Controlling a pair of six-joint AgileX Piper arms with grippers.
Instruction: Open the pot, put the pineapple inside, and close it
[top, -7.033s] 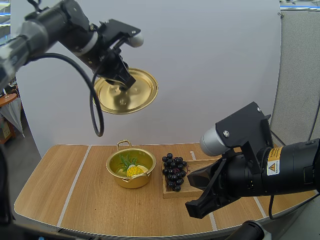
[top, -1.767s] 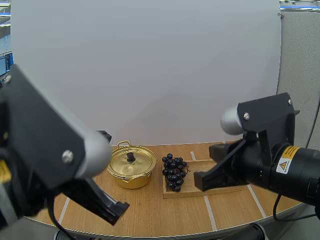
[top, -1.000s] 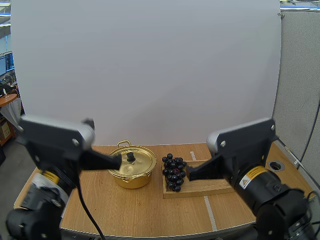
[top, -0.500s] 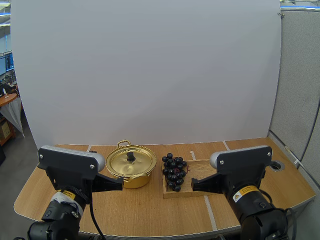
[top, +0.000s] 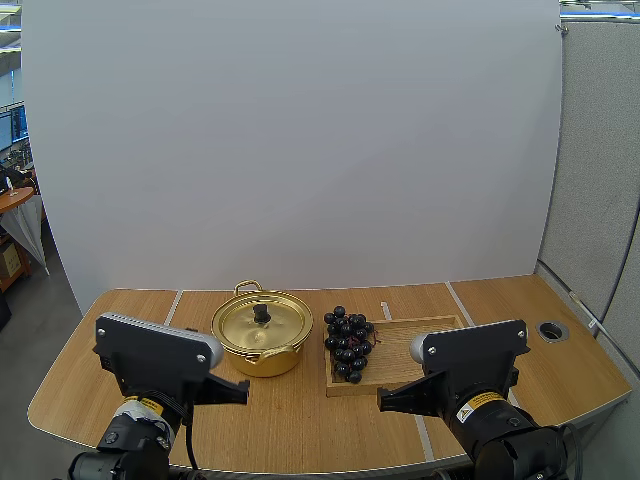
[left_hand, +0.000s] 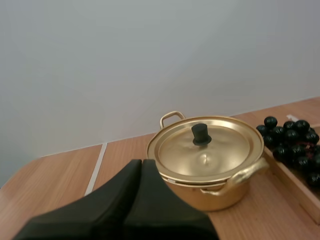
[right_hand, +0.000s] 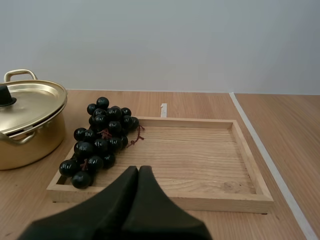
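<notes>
Centrally, lidded pot (top: 262, 333), grapes (top: 348, 345) beside, wooden table (top: 90, 380)

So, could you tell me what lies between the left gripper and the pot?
Nothing: only bare table separates the left gripper from the pot, as the high view shows.

I log a tray (top: 430, 345) lying flat on the table (top: 150, 400). Grapes (top: 347, 345), dark, in one bunch, rest at the tray's left end against its left rim. A white line (right_hand: 265, 155) runs along the table just right of the tray.
</notes>
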